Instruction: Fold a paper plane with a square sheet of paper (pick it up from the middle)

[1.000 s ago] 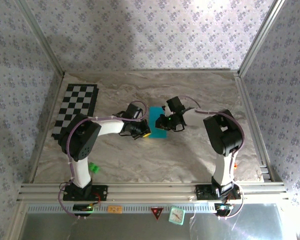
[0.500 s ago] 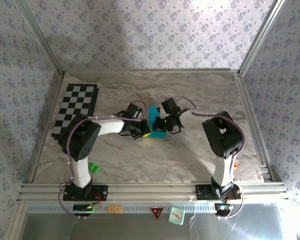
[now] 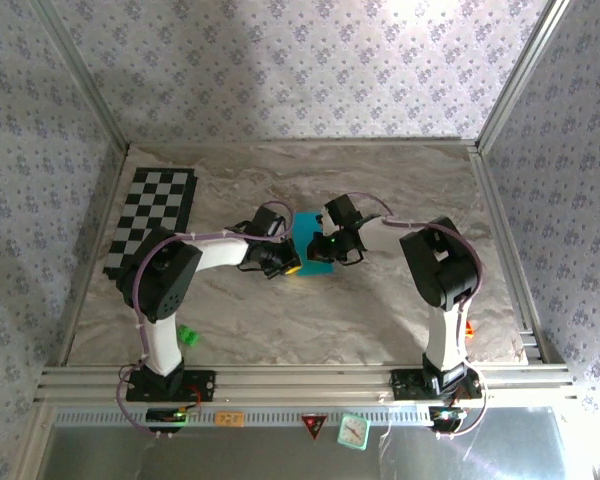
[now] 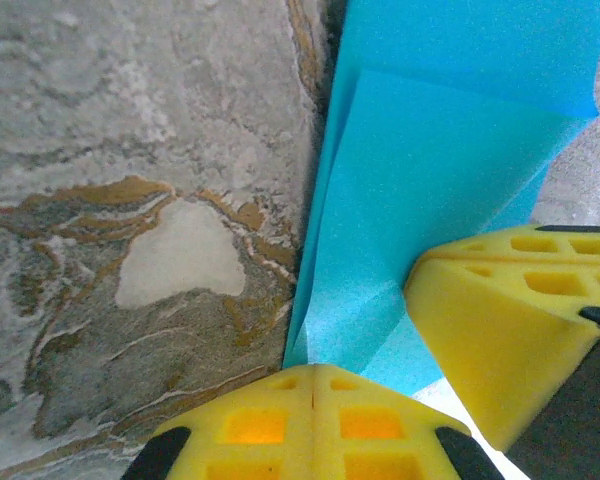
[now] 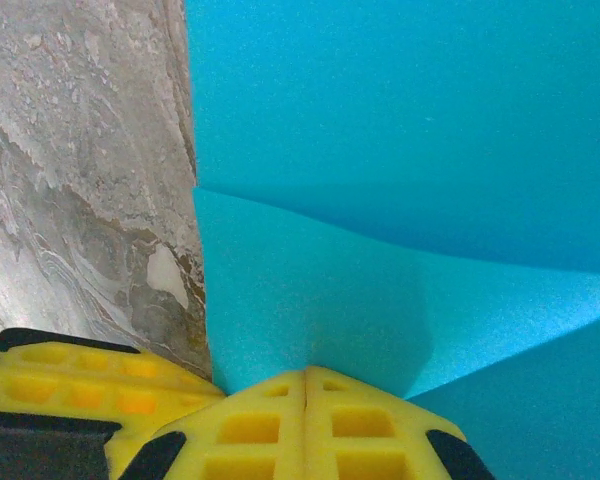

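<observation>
The square sheet of paper (image 3: 313,247), cyan and creased, sits on the worktop (image 3: 380,310) well right of the checkerboard mat (image 3: 150,218). The left fingers (image 4: 280,395) are closed on its mat-side edge, which lifts up to meet them. The right fingers (image 5: 350,400) are pinched shut on a raised fold close to the left fingers. The sheet looks light, limp and easy to tear or crumple, so it is best held gently at an edge or crease. It bears no writing, and the stickers (image 3: 315,427) on the front rail are too small to read.

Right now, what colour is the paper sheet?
The paper sheet is plain bright cyan-blue, clearest in the right wrist view.
</observation>
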`<state>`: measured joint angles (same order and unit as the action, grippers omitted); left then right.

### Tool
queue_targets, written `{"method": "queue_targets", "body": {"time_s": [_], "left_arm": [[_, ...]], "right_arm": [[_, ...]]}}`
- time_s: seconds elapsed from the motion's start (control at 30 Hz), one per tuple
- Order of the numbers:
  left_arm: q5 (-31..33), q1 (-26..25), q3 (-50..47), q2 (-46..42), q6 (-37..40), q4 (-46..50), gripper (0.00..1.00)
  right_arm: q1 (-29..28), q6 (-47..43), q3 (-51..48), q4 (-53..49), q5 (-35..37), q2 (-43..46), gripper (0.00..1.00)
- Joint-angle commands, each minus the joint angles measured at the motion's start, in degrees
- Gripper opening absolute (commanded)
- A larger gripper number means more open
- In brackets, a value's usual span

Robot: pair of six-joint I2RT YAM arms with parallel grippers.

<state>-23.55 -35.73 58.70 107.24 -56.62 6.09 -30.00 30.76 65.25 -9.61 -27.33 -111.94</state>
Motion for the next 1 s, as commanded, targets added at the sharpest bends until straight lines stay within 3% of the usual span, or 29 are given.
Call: {"method": "queue_targets", "body": {"time_s": [0.0,0.23,0.4,0.97], "left_arm": [[1.1,0.0,0.9,0.4,1.1,4.3,0.0],[0.2,0.0,2.0,-4.5,2.6,0.0,0.02],[-1.7,-0.1,1.6,-3.4,1.6,-3.6,0.04],[-0.2,-0.9,0.1,2.4,1.0,3.9,0.0]], "right_arm": [[0.6,-0.7,1.0,-3.3,1.9,-2.9,0.04],[0.6,-0.7,0.3,-5.1,2.0,-3.0,0.04],[0.6,0.4,0.0,-4.6,0.8,-2.7,0.04],[2.0,2.7,1.4,-1.9,-2.3,-3.4,0.04]]}}
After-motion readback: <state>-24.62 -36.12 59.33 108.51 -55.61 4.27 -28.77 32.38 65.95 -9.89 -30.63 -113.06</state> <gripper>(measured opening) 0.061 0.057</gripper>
